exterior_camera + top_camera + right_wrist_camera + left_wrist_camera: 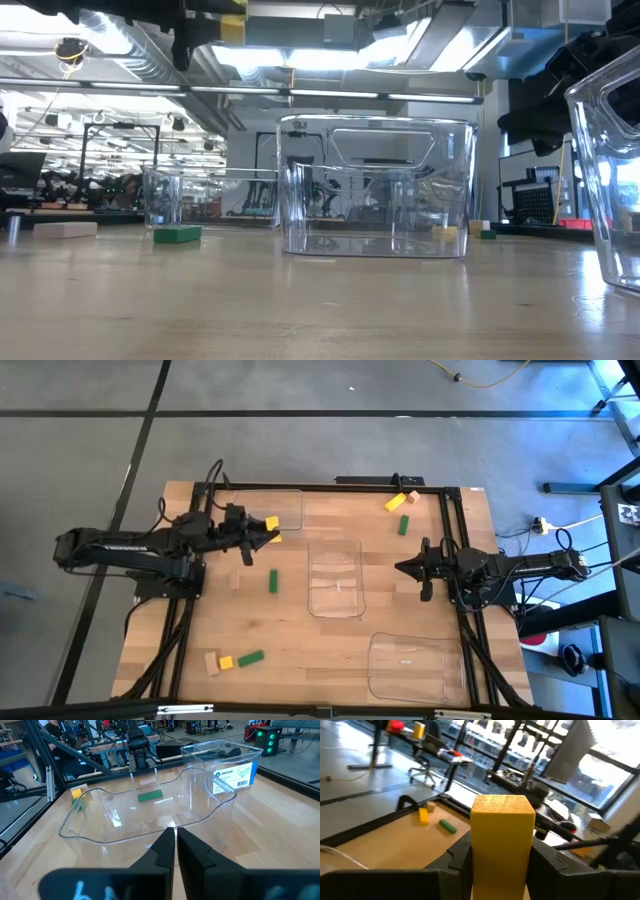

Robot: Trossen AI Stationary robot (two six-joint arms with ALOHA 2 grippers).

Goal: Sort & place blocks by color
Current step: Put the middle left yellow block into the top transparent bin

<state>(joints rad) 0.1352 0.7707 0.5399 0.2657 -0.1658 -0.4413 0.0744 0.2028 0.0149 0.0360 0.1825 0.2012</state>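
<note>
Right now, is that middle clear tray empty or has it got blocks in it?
Empty: the middle tray shows only bare wood through it in the high view.

A robotics lab or industrial workshop: a wooden bench (320,630) stands on a grey concrete floor (300,450), with exposed ceiling ducts (140,60) and strip lights overhead, office chairs (422,767), metal racks, and cables (480,375) trailing across the floor.

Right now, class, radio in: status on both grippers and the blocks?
Left gripper shut on yellow block, raised by far tray. Right gripper shut, empty, beside middle tray. Nothing in the way.
</note>
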